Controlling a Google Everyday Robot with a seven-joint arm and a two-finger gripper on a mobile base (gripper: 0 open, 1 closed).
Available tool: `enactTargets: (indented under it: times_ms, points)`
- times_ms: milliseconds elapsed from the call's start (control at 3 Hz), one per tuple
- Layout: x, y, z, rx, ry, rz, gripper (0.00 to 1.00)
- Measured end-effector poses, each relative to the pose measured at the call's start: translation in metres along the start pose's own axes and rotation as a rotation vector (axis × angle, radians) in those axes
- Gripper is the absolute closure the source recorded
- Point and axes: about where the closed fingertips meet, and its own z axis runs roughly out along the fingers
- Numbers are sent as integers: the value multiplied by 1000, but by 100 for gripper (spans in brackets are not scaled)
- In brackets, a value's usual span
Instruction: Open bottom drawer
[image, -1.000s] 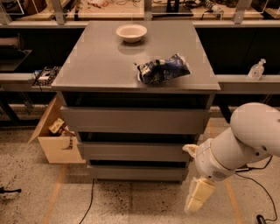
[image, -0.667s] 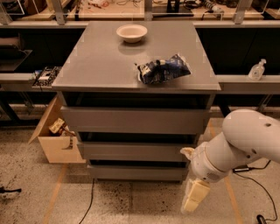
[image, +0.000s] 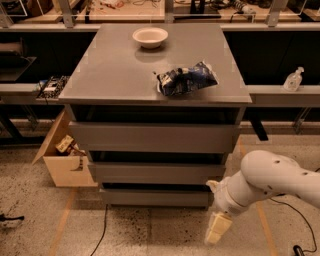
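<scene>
The grey cabinet has three handleless drawer fronts. The bottom drawer (image: 156, 196) is the slimmest front, lowest on the cabinet, close above the floor and pushed in. My white arm reaches in from the right. My gripper (image: 218, 227) hangs pointing down over the floor, just right of the bottom drawer's right end and a little in front of it, not touching it.
A white bowl (image: 150, 36) and a dark blue snack bag (image: 187, 79) lie on the cabinet top (image: 110, 70). An open cardboard box (image: 64, 155) stands on the floor at the left. A cable (image: 102, 227) runs over the floor in front. A bottle (image: 293, 79) stands on the right shelf.
My arm and gripper have moved a little to the left, nearer the right end of the bottom drawer. The drawers have not moved.
</scene>
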Motion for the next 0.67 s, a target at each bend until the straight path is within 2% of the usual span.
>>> enactTargets:
  times_ms: [667]
  points:
    - [46, -27, 95, 22, -21, 52, 0]
